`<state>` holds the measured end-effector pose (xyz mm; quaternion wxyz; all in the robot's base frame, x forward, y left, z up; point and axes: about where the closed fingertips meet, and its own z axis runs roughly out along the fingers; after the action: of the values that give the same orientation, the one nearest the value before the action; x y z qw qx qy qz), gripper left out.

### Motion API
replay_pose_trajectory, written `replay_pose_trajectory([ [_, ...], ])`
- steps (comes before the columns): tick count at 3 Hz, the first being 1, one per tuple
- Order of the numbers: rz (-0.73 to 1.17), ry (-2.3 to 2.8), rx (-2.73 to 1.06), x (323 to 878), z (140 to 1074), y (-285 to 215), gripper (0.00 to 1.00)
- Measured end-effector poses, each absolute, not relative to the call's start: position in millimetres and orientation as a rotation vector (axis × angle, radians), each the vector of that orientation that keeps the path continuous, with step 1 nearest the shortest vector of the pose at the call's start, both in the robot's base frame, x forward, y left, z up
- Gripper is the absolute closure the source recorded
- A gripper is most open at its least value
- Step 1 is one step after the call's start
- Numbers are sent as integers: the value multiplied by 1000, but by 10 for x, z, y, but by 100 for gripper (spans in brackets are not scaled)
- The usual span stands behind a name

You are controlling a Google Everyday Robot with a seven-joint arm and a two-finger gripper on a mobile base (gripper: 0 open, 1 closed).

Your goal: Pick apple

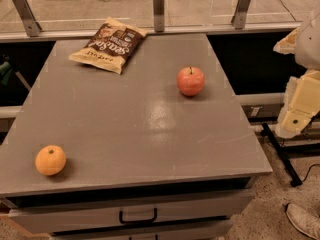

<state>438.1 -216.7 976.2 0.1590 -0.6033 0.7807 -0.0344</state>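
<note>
The apple [190, 81] is round and red-pink with a short dark stem. It stands upright on the grey cabinet top [130, 124], right of centre toward the back. My gripper [299, 106] is cream-coloured and hangs at the right edge of the view, off the cabinet's right side. It is well to the right of the apple, apart from it, and holds nothing that I can see.
A small orange citrus fruit [50, 160] lies at the front left. A brown and yellow chip bag [108, 44] lies at the back left. Drawers with a black handle [138, 217] face front. A glass railing [158, 4] runs behind. A shoe [303, 220] shows on the floor at bottom right.
</note>
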Motion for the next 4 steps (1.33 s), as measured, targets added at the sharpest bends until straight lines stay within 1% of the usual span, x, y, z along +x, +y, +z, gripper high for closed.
replay_pose_trajectory([
  [1, -98, 2232, -1725, 4382, 9762, -2166, 0],
  [2, -21, 2141, -1739, 4550, 9644, -1968, 0],
  [4, 182, 1882, -1727, 5419, 9235, -1162, 0],
])
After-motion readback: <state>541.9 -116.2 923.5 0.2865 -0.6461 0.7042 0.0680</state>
